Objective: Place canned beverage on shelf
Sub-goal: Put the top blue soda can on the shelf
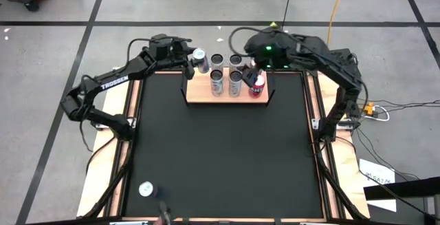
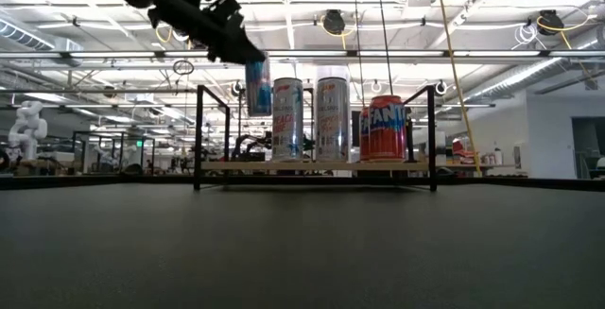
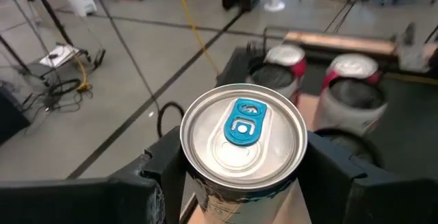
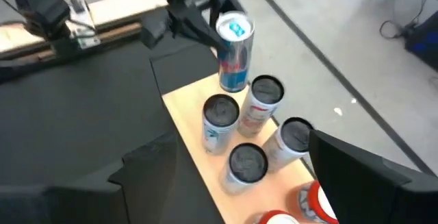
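Left gripper [image 1: 193, 62] is closed on a slim blue can [image 1: 200, 60], gripping it by the upper body with a finger on each side; the left wrist view shows the silver lid with its blue tab [image 3: 242, 122] between the two dark fingers [image 3: 171, 162]. The can is tilted slightly, held at the 10 o'clock corner of the shelf [image 1: 199, 95]. In the low view the can [image 2: 258, 86] hangs clear above the board [image 2: 312, 165], its base not touching the wood, just beside the nearest standing can at its 3 o'clock.

The shelf sits at the 12 o'clock edge of the black mat [image 1: 220, 156]. Four silver cans [image 1: 217, 82] stand upright on it in a close two-by-two cluster near the middle. A red can [image 1: 258, 87] stands at the 3 o'clock end of the cluster; the low view shows white-and-blue lettering on it [image 2: 385, 128].

Right gripper [image 1: 251, 73] is over the 3 o'clock end of the shelf, directly above the red can. Its jaws stand well apart in the right wrist view and hold nothing; the cans [image 4: 247, 164] show between and beyond its fingers [image 4: 356, 176].

One further can [image 1: 146, 189] stands alone near the mat's 7 o'clock corner, well apart from the shelf and from both arms.
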You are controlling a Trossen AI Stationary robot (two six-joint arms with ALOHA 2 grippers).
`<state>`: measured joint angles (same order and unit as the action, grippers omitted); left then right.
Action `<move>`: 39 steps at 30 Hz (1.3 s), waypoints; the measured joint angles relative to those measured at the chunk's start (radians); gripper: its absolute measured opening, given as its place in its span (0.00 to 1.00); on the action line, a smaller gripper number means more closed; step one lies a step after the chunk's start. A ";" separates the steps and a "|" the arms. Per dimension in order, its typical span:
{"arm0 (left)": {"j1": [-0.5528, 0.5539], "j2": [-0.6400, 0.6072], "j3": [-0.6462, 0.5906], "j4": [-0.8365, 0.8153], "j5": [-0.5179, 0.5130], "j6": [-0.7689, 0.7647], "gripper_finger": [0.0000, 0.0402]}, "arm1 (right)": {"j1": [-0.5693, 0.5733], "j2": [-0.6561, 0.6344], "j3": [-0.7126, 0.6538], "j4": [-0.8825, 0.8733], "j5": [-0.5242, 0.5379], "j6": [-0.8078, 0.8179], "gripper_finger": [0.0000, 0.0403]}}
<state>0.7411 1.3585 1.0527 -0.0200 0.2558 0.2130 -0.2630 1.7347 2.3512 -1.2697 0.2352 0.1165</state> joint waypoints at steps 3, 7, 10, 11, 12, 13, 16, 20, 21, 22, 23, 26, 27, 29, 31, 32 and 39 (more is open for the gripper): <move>0.025 0.021 0.000 -0.024 0.005 0.012 0.52 | -0.004 -0.029 0.000 -0.010 0.005 0.003 0.77; 0.049 0.042 -0.013 0.000 0.055 0.017 0.52 | -0.016 -0.044 0.000 -0.009 0.008 0.003 0.77; 0.052 0.067 -0.032 0.003 0.070 0.046 0.52 | -0.030 -0.046 0.000 -0.009 0.006 0.001 0.77; 0.052 0.076 -0.037 -0.009 0.074 0.057 0.52 | -0.034 -0.046 0.000 -0.011 0.006 -0.001 0.77; 0.051 0.084 -0.039 -0.018 0.076 0.065 0.52 | -0.038 -0.045 0.000 -0.011 0.005 -0.005 0.77; 0.051 0.089 -0.039 -0.024 0.076 0.076 0.52 | -0.040 -0.044 0.000 -0.011 0.005 -0.008 0.77; 0.051 0.104 -0.038 -0.012 0.081 0.091 0.52 | -0.046 -0.043 -0.001 -0.007 0.005 -0.021 0.77; 0.051 0.126 -0.037 -0.021 0.080 0.116 0.52 | -0.054 -0.042 -0.001 -0.007 0.001 -0.024 0.77; 0.051 0.133 -0.037 -0.016 0.080 0.117 0.52 | -0.057 -0.042 -0.001 -0.007 0.000 -0.024 0.77; 0.051 0.139 -0.037 -0.016 0.080 0.118 0.52 | -0.058 -0.042 -0.001 -0.007 0.000 -0.024 0.77; 0.051 0.145 -0.037 -0.023 0.080 0.118 0.52 | -0.058 -0.042 -0.001 -0.008 0.000 -0.026 0.77; 0.051 0.167 -0.037 -0.023 0.080 0.118 0.52 | -0.058 -0.042 -0.001 -0.007 0.000 -0.031 0.77; 0.051 0.174 -0.037 -0.023 0.080 0.118 0.52 | -0.058 -0.042 -0.001 -0.007 0.000 -0.031 0.77; 0.051 0.188 -0.037 -0.016 0.080 0.118 0.52 | -0.058 -0.042 -0.001 -0.007 0.000 -0.035 0.77; 0.051 0.197 -0.037 -0.013 0.080 0.118 0.52 | -0.059 -0.042 -0.001 -0.007 0.000 -0.035 0.77; 0.051 0.201 -0.037 -0.009 0.080 0.118 0.52 | -0.061 -0.042 -0.001 -0.007 0.000 -0.035 0.77; 0.052 0.203 -0.037 -0.002 0.055 0.135 0.52 | -0.065 -0.042 -0.001 -0.007 0.000 -0.042 0.77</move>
<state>0.7931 1.5616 1.0161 -0.0219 0.3104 0.3485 -0.3283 1.6928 2.3505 -1.2766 0.2348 0.0741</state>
